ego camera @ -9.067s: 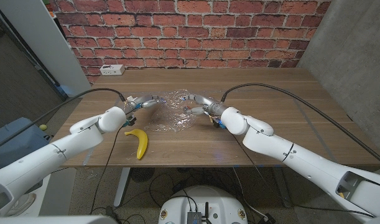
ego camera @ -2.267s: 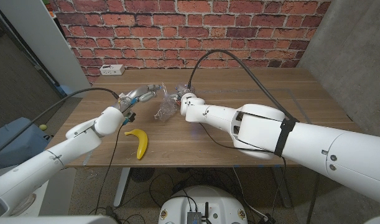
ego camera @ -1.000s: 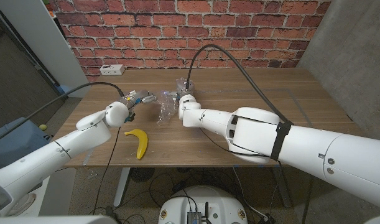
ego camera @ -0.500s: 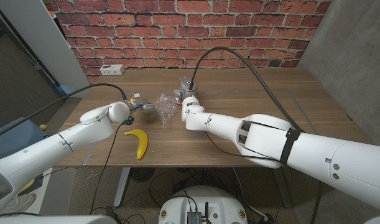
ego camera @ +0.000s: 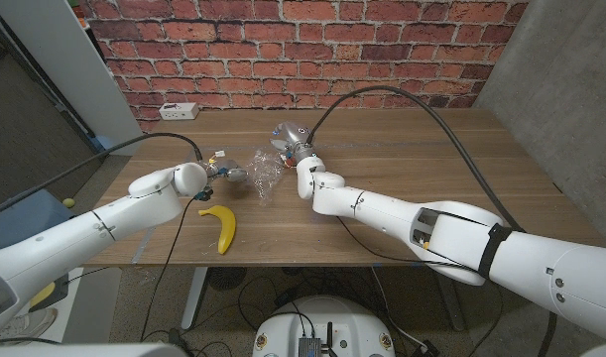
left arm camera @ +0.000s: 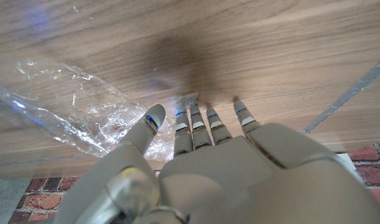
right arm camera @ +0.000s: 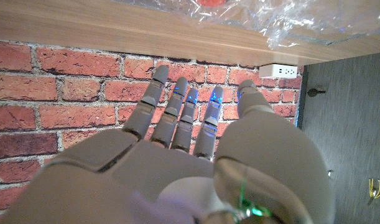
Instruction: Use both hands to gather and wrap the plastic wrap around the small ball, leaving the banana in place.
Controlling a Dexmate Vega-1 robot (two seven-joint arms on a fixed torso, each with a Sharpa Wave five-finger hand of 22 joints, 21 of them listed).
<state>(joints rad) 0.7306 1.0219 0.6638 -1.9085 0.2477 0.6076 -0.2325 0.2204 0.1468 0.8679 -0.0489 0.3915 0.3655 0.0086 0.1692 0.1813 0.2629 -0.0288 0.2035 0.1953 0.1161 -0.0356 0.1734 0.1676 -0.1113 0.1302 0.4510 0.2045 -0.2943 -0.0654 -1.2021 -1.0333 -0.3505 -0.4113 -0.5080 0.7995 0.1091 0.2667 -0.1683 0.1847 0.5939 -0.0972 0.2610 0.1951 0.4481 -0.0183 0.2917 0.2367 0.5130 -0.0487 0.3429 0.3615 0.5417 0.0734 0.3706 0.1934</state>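
Head view alone shows banana [ego camera: 221, 226] beside plastic wrap [ego camera: 264, 171]

The tabletop [ego camera: 402, 169] is brown wood with a matt, finely grained finish. The plastic wrap [ego camera: 266, 171] is thin clear film, crinkled and glinting. The banana [ego camera: 221, 226] has smooth yellow skin. Both arms wear glossy white plastic shells; the left hand [left arm camera: 202, 162] looks matt grey. Rough red brick wall [ego camera: 312, 50] behind.

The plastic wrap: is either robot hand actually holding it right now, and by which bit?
Neither. The right hand is part open, clear of the plastic wrap; the left hand spreads its fingers at the wrap's edge, gripping nothing.
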